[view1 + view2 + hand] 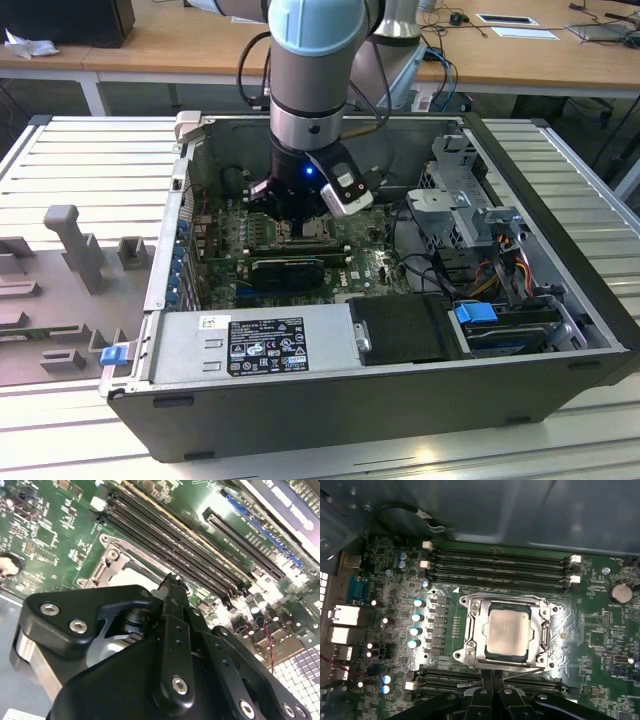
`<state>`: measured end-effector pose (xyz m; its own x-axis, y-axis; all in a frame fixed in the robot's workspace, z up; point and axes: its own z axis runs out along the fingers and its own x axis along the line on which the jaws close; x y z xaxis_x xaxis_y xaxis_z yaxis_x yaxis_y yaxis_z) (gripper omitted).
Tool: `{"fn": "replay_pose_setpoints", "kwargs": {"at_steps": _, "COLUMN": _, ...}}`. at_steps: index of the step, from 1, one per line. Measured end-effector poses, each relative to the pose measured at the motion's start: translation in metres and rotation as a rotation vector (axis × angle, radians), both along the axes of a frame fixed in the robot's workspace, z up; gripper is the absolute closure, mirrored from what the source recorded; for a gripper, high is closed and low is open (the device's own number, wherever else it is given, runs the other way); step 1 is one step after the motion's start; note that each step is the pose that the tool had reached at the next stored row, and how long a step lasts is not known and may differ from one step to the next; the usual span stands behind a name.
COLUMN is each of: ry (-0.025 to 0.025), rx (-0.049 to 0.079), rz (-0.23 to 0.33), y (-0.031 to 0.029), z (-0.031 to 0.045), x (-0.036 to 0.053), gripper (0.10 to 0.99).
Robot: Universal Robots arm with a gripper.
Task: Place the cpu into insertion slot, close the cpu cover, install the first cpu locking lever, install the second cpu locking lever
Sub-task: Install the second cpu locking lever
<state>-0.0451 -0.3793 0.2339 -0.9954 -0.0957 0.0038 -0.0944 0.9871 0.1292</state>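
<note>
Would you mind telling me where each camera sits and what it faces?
Exterior view: off the arm, above the open computer case, facing the arm and gripper.
First wrist view: on the arm, facing the cpu under the cpu cover; fingers show.
Second wrist view: behind the gripper, skimming the memory slots.
Both wrist views share those slots.

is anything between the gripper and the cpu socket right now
Nothing visible does. In the first wrist view the gripper sits at the edge of the cpu cover, which lies closed over the cpu in the insertion slot, with only bare metal between them.
</note>
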Motion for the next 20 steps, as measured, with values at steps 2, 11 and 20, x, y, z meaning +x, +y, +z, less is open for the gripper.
{"fn": "replay_pose_setpoints", "kwargs": {"at_steps": 2, "ry": 0.0001, "rx": 0.0, "rz": 0.0, "y": -0.0004, "z": -0.0008, "x": -0.0038, "gripper": 0.98}}
{"fn": "replay_pose_setpoints", "kwargs": {"at_steps": 11, "ry": 0.0, "rx": 0.001, "rz": 0.0, "y": -0.0049, "z": -0.0073, "x": -0.0174, "gripper": 0.98}}
{"fn": "replay_pose_setpoints", "kwargs": {"at_steps": 20, "ry": 0.0, "rx": 0.052, "rz": 0.0, "y": -0.005, "z": -0.0164, "x": -0.0248, "gripper": 0.98}}
